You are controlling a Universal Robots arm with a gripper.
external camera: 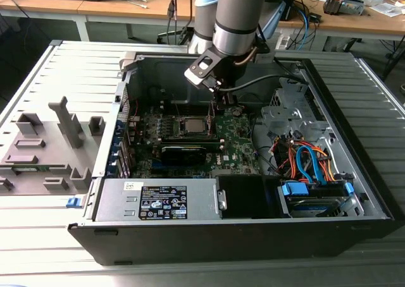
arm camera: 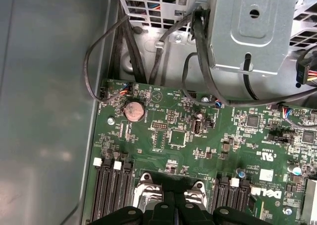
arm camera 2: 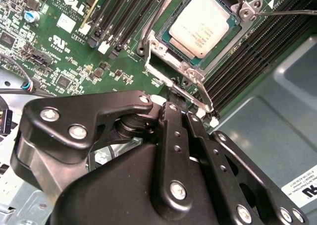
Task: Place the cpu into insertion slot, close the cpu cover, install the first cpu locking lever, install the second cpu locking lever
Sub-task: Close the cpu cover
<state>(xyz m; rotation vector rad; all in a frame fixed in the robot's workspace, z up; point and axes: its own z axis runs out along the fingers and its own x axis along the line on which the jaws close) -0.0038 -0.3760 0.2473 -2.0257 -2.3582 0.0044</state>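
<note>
The cpu point(arm camera 2: 205, 24) lies flat in the insertion slot point(arm camera: 148, 191) on the green motherboard point(external camera: 237, 141), its silver-grey top showing. The cpu cover point(arm camera 2: 246, 9) rests down around it as a silvery frame. A thin locking lever point(arm camera 2: 195, 97) runs along the slot's near side and another wire lever point(arm camera 2: 292, 11) sticks out past the far corner. My gripper point(arm camera 2: 179, 106) hangs just beside the slot, fingers point(arm camera 2: 171, 136) pressed together, tips at the near lever. In the exterior view the gripper point(external camera: 219, 100) is just past the cpu point(external camera: 192, 126) on the exterior view's right.
Black memory slots point(arm camera 2: 257, 41) flank the socket. A long black expansion card point(external camera: 183, 151) lies in front of it and the power supply point(external camera: 158, 201) beyond that. Drive cage point(external camera: 294, 113) and loose cables point(external camera: 307, 160) fill the exterior view's right. A coin battery point(arm camera: 132, 111) sits on the board.
</note>
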